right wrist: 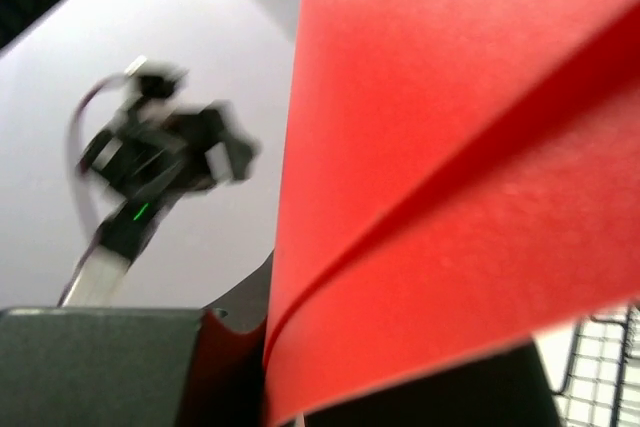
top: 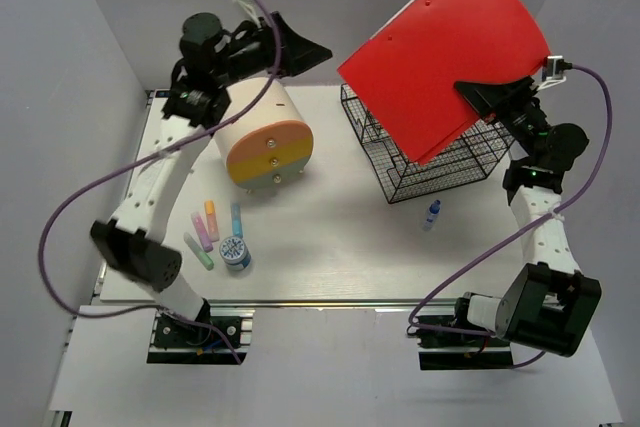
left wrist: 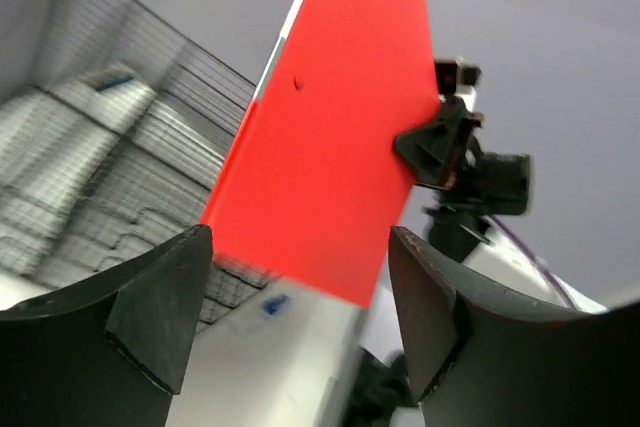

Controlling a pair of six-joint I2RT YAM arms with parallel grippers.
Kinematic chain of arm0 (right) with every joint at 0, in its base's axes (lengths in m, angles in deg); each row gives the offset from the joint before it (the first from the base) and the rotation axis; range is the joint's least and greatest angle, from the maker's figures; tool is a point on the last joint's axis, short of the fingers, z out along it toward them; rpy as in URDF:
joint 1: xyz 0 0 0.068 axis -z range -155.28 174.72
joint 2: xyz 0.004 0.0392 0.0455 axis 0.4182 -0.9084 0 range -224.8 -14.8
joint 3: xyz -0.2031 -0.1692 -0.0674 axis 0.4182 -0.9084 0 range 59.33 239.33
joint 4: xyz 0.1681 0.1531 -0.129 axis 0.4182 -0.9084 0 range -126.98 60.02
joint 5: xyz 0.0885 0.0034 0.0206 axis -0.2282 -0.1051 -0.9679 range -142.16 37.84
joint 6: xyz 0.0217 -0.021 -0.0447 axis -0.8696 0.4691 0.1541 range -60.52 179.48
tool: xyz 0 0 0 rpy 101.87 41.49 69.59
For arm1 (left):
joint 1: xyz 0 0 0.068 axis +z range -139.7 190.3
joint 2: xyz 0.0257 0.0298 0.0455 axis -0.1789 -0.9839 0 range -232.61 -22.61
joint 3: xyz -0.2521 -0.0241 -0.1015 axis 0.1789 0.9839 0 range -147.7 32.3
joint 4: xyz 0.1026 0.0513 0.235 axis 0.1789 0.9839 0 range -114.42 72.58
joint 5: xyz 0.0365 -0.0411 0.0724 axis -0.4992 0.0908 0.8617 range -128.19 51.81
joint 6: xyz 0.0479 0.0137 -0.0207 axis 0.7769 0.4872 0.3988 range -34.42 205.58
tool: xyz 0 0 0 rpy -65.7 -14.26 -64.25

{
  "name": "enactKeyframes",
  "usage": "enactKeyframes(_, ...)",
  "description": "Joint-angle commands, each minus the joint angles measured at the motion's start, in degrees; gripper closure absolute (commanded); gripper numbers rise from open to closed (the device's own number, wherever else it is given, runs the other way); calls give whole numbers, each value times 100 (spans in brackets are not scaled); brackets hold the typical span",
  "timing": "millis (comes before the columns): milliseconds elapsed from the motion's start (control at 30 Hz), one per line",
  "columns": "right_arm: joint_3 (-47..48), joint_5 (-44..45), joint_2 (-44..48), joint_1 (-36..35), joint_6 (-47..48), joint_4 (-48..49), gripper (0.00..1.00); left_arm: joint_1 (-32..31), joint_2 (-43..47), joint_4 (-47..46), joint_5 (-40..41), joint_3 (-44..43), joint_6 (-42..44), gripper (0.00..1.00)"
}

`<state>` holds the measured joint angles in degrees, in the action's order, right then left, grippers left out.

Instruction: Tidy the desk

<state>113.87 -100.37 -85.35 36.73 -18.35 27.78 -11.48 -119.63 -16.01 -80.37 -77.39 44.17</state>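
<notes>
Overhead, the right gripper (top: 490, 97) is clamped on the edge of a smooth red folder (top: 440, 57), held tilted above the black wire-mesh rack (top: 420, 172). The left gripper (top: 305, 49) has its jaws wide apart and empty, raised over the cream cylindrical drawer box (top: 265, 142). Pastel highlighters (top: 205, 232), a round roll (top: 236, 252) and a small blue bottle (top: 431, 214) lie on the flat white desk (top: 330, 247), which is enclosed by plain white walls.

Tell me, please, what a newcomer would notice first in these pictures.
The large red folder stands out: the right gripper, shut on its edge, holds it tilted above the black wire-mesh rack at the far right of the desk. Next comes the cream cylindrical box with an orange front, far left.
</notes>
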Motion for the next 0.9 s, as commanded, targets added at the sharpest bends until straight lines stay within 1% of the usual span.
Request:
enactKeyframes(0, 206, 566, 67, 170, -190, -639, 100, 42, 1356, 689, 1122, 498, 782, 18)
enactKeyframes(33, 206, 610, 67, 187, -146, -886, 100, 42, 1569, 698, 1219, 693, 879, 15)
enactKeyframes(100, 153, 742, 128, 223, -23, -1361, 100, 42, 2165, 706, 1482, 1306, 950, 14)
enactKeyframes(133, 144, 795, 207, 240, 99, -1903, 100, 42, 2360, 733, 1545, 1492, 1011, 13)
enactKeyframes(167, 162, 873, 225, 258, 144, -2187, 100, 42, 2676, 742, 1624, 1834, 1038, 12)
enactKeyframes(200, 197, 900, 243, 258, 188, -2407, 100, 42, 2679, 750, 1651, 1994, 1038, 12)
enactKeyframes(233, 240, 944, 269, 275, 302, -2879, 100, 42, 2975, 768, 1660, 2126, 1038, 13)
enactKeyframes(300, 460, 1111, 304, 267, 469, -3400, 100, 42, 3222, 777, 1695, 2529, 1038, 12)
enactKeyframes(333, 582, 1190, 322, 267, 652, -4029, 100, 42, 3485, 768, 1704, 2653, 1021, 12)
enactKeyframes(400, 882, 1445, 366, 258, 794, -4578, 100, 42, 3715, 742, 1730, 2882, 986, 12)
enactKeyframes(433, 1022, 1724, 392, 267, 934, -5303, 100, 42, 3890, 750, 1739, 3048, 986, 12)
enactKeyframes(467, 1284, 1866, 427, 258, 988, -5606, 100, 42, 3970, 759, 1747, 3111, 968, 12)
enactKeyframes(533, 1392, 2034, 532, 258, 1076, -5958, 100, 42, 4119, 768, 1730, 3243, 959, 12)
enactKeyframes(633, 1392, 2200, 629, 258, 1006, -6240, 100, 42, 4208, 777, 1677, 3305, 933, 12)
enactKeyframes(867, 1094, 2281, 700, 276, 830, -6505, 100, -10, 4366, 663, 1589, 3445, 792, 12)
